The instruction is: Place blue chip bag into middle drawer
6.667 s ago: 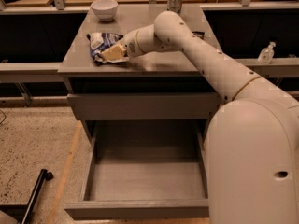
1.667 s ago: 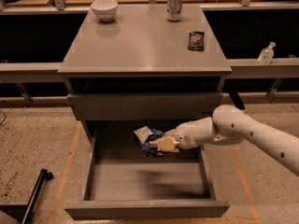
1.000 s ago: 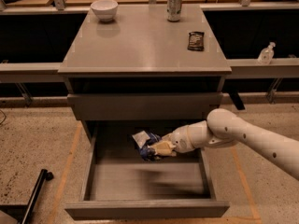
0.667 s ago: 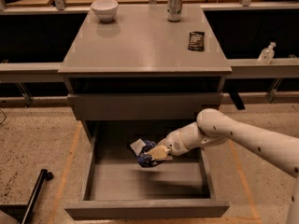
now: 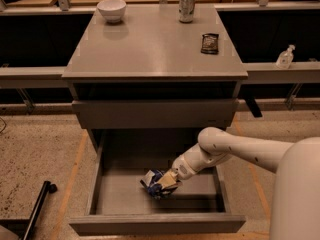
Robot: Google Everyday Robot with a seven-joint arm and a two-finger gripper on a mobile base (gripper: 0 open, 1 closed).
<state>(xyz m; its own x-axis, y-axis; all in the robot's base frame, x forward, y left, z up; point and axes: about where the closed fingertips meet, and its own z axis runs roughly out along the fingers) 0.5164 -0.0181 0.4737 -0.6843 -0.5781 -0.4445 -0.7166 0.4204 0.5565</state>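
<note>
The two-finger gripper [image 5: 171, 180] is pinching the crinkly dark-blue-and-white chip bag [image 5: 154, 184] with its fingers partly open, hanging it low so it can settle inside the wide matte-grey open drawer [image 5: 118, 195] directly beneath.

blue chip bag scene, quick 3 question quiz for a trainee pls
1. True or false: the gripper holds the blue chip bag inside the open middle drawer.
2. What sits at the far-left corner of the cabinet top, as seen in the camera view? A) can B) bowl C) bottle
3. Fill in: the dark packet lies near the top's ____ edge in the camera view.
Key: 1 true; 2 B; 3 right.
</note>
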